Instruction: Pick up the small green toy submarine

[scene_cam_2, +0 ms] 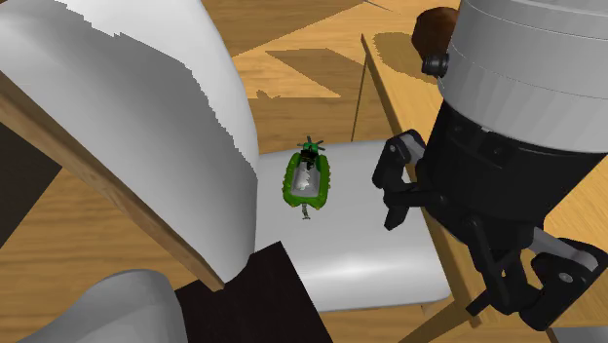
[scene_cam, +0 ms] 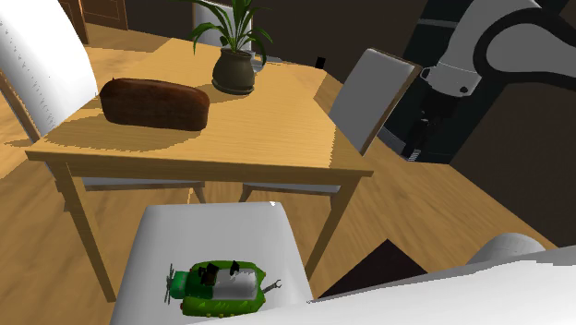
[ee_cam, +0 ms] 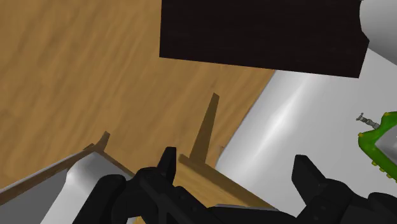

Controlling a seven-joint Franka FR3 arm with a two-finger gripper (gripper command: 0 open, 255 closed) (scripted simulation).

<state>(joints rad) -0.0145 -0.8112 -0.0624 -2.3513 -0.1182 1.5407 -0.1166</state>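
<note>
Shows the green toy submarine (scene_cam: 222, 288) (scene_cam_2: 309, 180) (ee_cam: 380, 145) lying on a white chair seat (scene_cam: 212, 231) (scene_cam_2: 370, 253) (ee_cam: 286, 127), near side of the wooden table (scene_cam: 258, 120). Holds the gripper (ee_cam: 235, 156) open above the seat's edge, fingers apart, clasping nothing, clear of the submarine. Sets a brown loaf (scene_cam: 154, 102) and a potted plant (scene_cam: 234, 65) farther off on the table.

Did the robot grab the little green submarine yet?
Not yet. Nothing looks done: the green submarine lies on the white chair seat. In hand: the gripper is open and empty, with the submarine off to one side. Left: move over it, close, lift.
</note>
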